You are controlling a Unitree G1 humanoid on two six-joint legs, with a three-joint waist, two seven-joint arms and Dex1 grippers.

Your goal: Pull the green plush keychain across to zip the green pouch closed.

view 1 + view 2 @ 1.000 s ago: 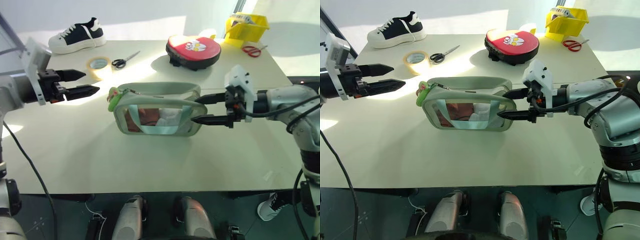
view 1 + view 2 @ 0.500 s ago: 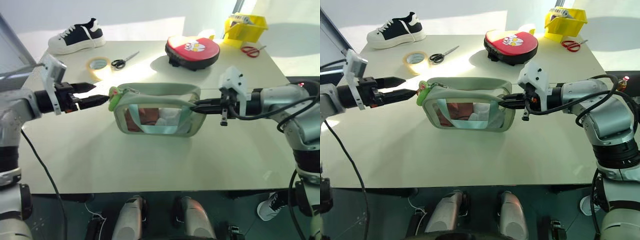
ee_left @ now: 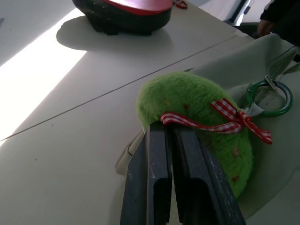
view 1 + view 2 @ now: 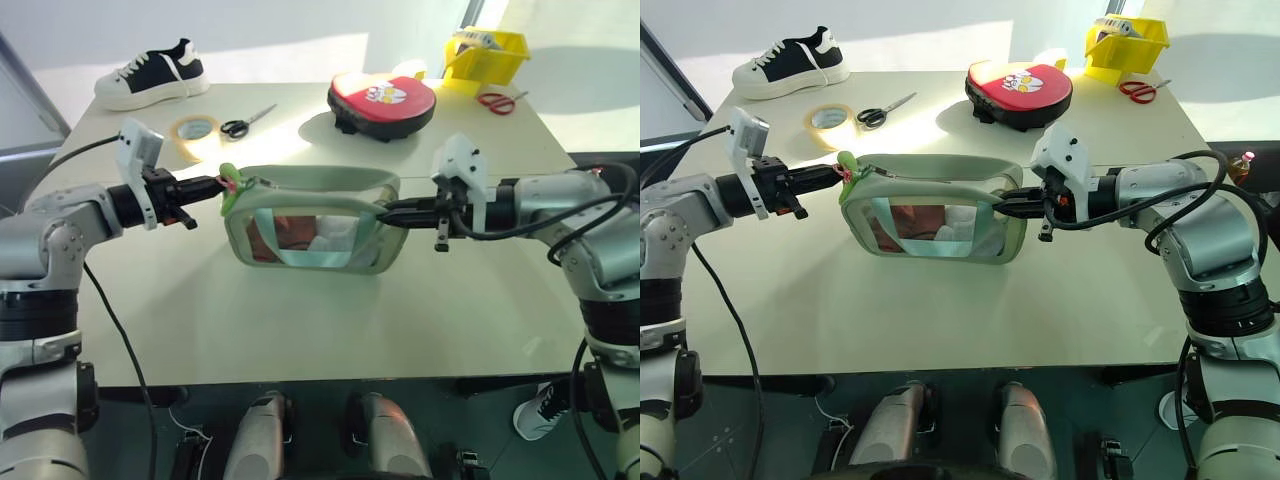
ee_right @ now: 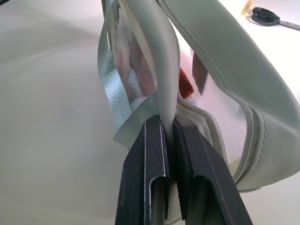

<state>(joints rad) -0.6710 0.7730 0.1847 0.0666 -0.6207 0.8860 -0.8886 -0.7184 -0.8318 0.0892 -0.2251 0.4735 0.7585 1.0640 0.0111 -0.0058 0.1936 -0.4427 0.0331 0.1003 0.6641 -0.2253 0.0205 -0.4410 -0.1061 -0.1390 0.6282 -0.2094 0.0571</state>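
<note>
The green pouch [image 4: 310,230] stands upright mid-table, its clear window and teal strap facing me and its zipper running along the top. The green plush keychain [image 3: 192,101], tied with a red checked ribbon, hangs at the pouch's left end [image 4: 230,190] from a green ring clip [image 3: 269,98]. My left gripper [image 3: 169,126] is shut, its tips pinching the plush's edge. My right gripper [image 5: 168,119] is shut on the pouch's right end rim [image 4: 1012,203].
Behind the pouch sit a red round case [image 4: 385,100], a tape roll [image 4: 197,130] and black scissors [image 4: 248,120]. A sneaker [image 4: 152,72] lies at the far left. A yellow bin [image 4: 490,55] and red scissors [image 4: 497,100] are at the far right.
My left gripper moved right to the keychain and closed from open to shut on it. My right gripper closed on the pouch's right end a second ago and has held still since.
</note>
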